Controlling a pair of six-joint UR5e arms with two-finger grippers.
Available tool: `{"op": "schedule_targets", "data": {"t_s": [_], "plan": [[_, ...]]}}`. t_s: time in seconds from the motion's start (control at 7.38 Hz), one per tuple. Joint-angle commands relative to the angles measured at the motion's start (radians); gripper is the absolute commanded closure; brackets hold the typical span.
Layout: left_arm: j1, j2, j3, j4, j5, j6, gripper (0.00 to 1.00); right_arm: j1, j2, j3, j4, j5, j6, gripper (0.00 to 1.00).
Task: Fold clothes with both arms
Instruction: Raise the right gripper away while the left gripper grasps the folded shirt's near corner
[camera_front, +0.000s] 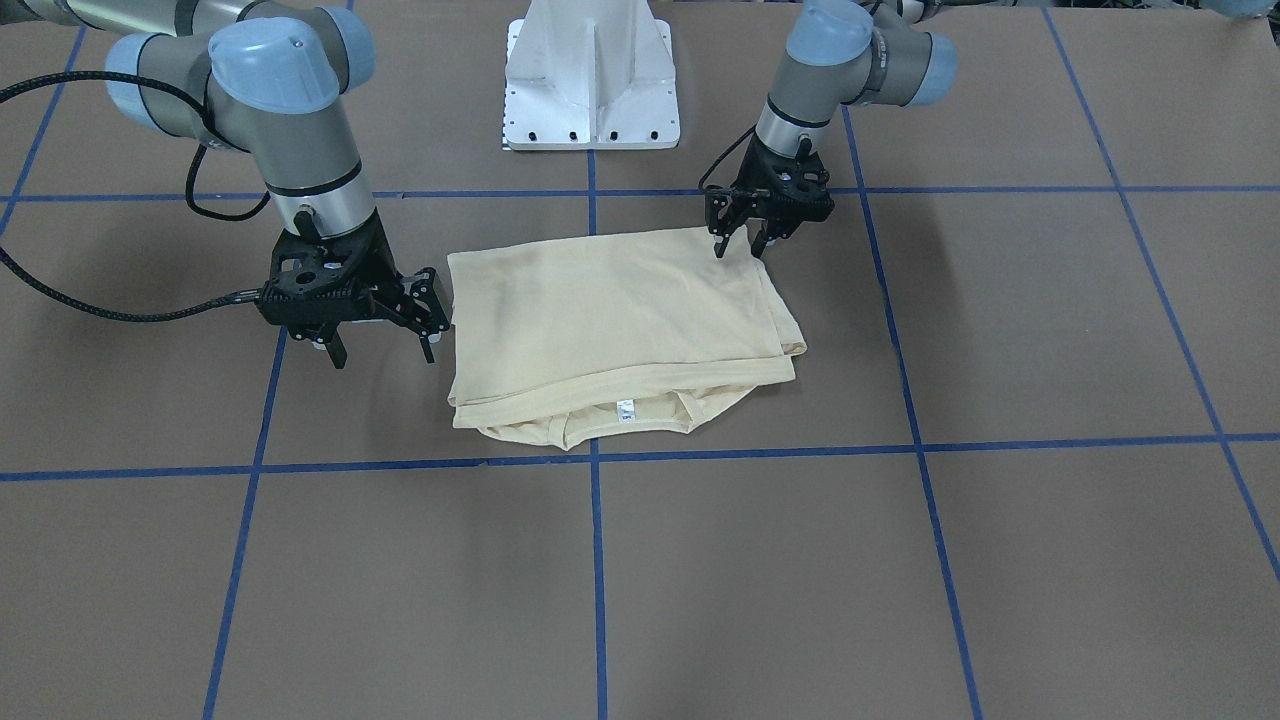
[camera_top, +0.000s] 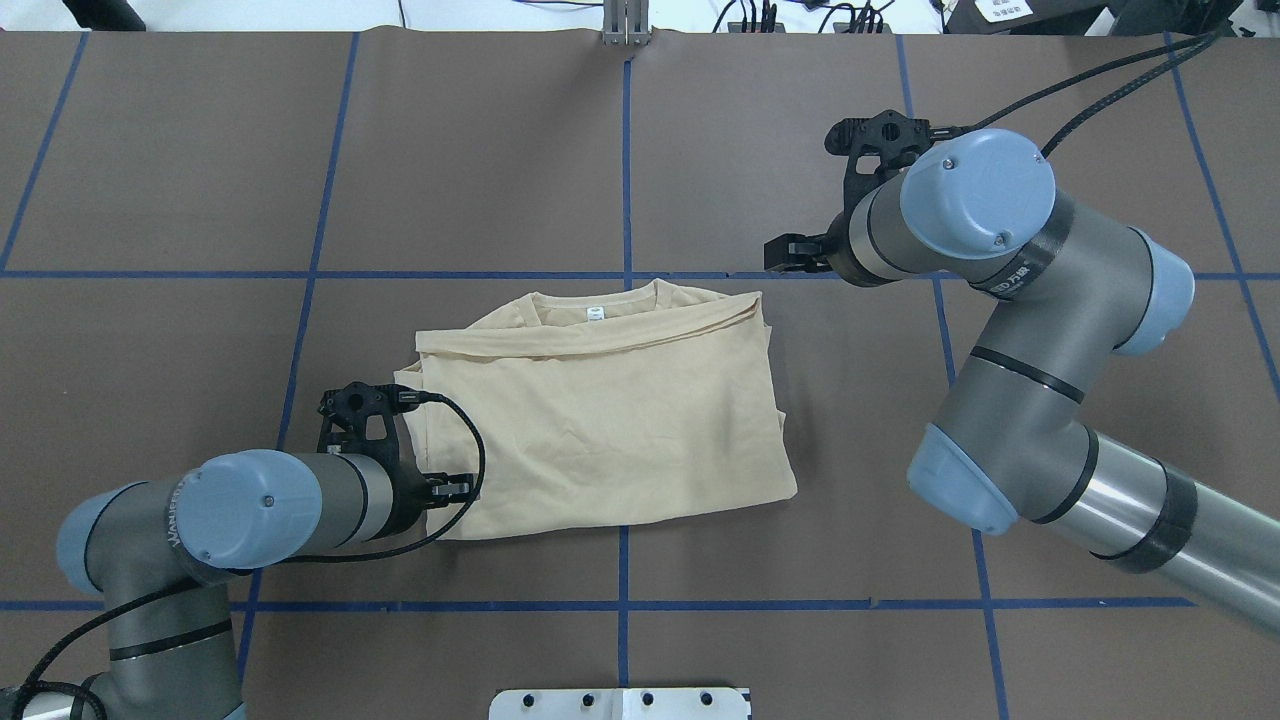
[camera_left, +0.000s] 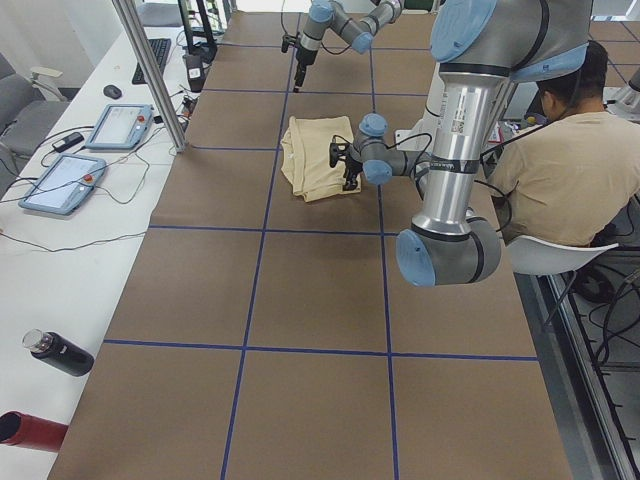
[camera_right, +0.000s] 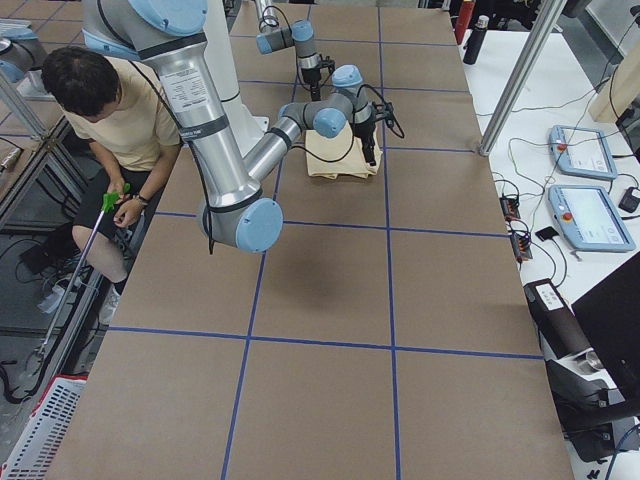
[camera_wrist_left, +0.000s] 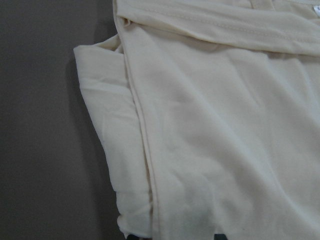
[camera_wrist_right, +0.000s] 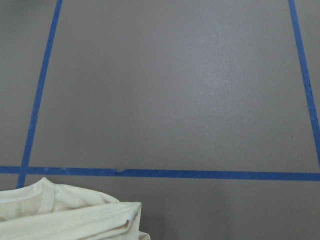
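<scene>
Currently: T-shirt lies folded to a rough rectangle at the middle of the table, across the centre blue tape line. Collar and white neck label face away from my base, plain cream side up (no print visible).

L gripper: jaws apart, nothing held, tips pointing down at the shirt's near corner on my L side. Can't tell whether the tips touch the cloth. L wrist cam shows stacked layer edges close below.

R gripper: spread too, empty, hanging over bare table just beside the shirt's R edge, not touching it. R wrist cam sees mostly table w/ the collar corner at frame bottom.
</scene>
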Motion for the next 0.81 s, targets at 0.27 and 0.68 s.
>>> {"op": "schedule_targets", "data": {"t_s": [0.27,0.68], "plan": [[0.015,0.005,-0.001,0.000,0.000,-0.002,0.47,-0.001,0.001,-0.001,0.000,-0.003,0.001,0.00],[0.016,0.008,-0.003,0.003,0.000,-0.002,0.63,-0.002,0.002,-0.001,0.000,-0.003,0.002,0.00]]}}
